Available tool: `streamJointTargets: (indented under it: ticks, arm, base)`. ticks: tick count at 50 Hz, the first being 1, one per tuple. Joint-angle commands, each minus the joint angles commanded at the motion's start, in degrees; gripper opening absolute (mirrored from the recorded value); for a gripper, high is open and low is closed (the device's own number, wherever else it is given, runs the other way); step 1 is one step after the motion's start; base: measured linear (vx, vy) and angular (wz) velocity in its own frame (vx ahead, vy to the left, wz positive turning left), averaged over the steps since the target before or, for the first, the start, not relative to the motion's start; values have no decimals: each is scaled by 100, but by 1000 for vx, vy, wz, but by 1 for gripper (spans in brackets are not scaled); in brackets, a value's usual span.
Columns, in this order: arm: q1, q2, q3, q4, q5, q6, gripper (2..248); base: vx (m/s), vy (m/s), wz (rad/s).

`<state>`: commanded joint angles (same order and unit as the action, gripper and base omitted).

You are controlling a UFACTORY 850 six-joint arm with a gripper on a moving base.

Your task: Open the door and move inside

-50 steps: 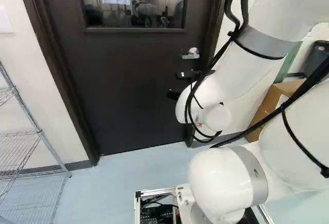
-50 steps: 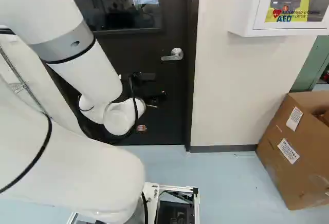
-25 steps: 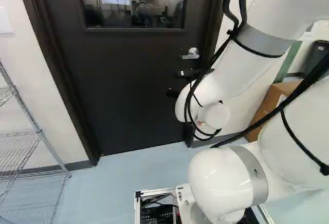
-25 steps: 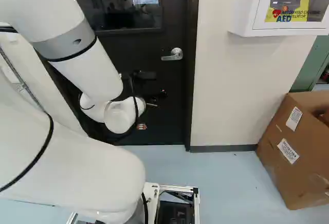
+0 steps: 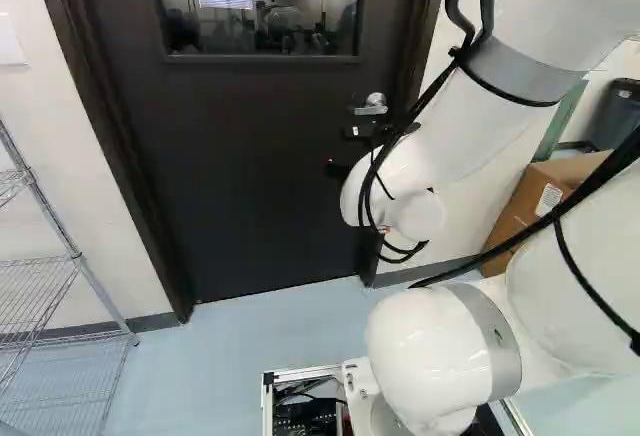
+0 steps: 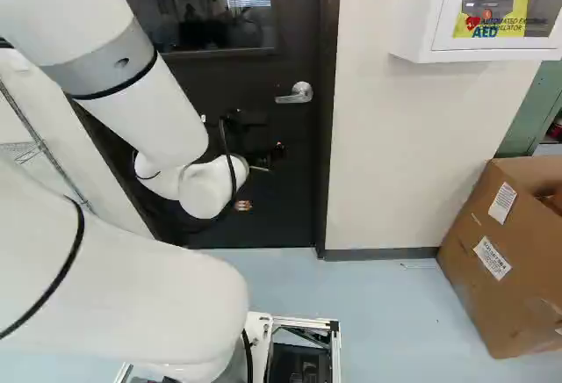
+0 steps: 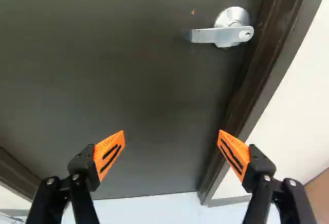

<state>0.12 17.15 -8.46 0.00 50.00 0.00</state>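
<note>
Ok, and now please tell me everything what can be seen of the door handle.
The door handle looks like silver metal: a round plate with a straight lever and a keyhole at the lever's pivot end. It is mounted on the dark door, near the frame. The lever lies about level, pointing away from that frame, seemingly not pressed. Nothing visible touches it; the open gripper is clear of it.

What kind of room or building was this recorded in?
Probably a lab or workplace interior rather than a home: a wall-mounted AED cabinet, a dark door with a window and keyed lever handle, and a wire shelving rack all point that way.
</note>
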Motion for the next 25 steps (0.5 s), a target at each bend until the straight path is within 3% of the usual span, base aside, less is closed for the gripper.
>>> streamJointTargets:
  ticks: [25]
  arm:
    - [-1,-99,-436,0,0,0,247]
  base:
    - [0,0,0]
